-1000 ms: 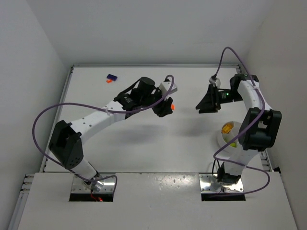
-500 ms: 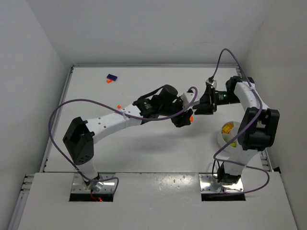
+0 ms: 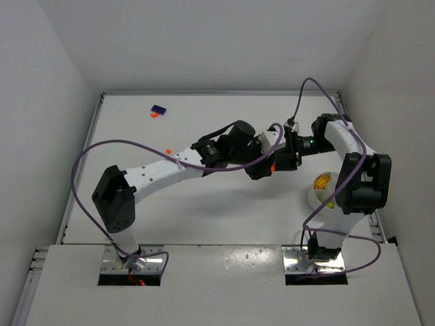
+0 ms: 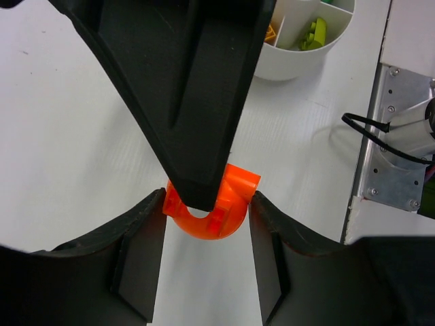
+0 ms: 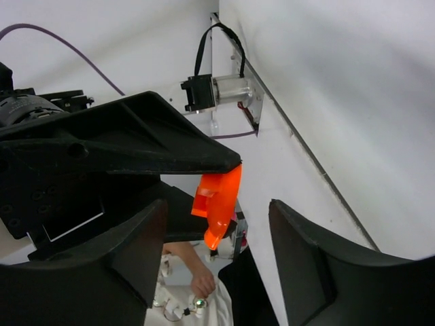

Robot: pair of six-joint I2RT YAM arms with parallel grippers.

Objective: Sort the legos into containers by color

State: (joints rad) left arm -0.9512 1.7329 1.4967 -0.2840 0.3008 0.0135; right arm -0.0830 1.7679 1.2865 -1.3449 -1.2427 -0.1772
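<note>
An orange arch-shaped lego (image 4: pixel 221 216) is pinched between my left gripper's (image 4: pixel 207 201) two fingertips, held in the air over the table's middle right (image 3: pixel 270 167). My right gripper (image 3: pixel 284 159) meets it from the right, open. One of its fingers (image 4: pixel 183 102) stands on each side of the arch. In the right wrist view the lego (image 5: pixel 219 197) hangs between my right gripper's (image 5: pixel 217 205) spread fingers. The white sectioned dish (image 3: pixel 313 197) sits at the right, half hidden by the right arm. It holds a yellow-green brick (image 4: pixel 314 32) and an orange one (image 4: pixel 271 31).
A blue lego (image 3: pixel 159 109) and a red-orange one (image 3: pixel 154 115) lie at the far left. A tiny orange piece (image 3: pixel 168 151) lies beside the left arm. The side walls stand close, and a metal base plate (image 4: pixel 391 136) borders the near edge.
My left arm has swung right with the orange lego. The right gripper has come left to meet it, and its fingers now bracket the lego.
</note>
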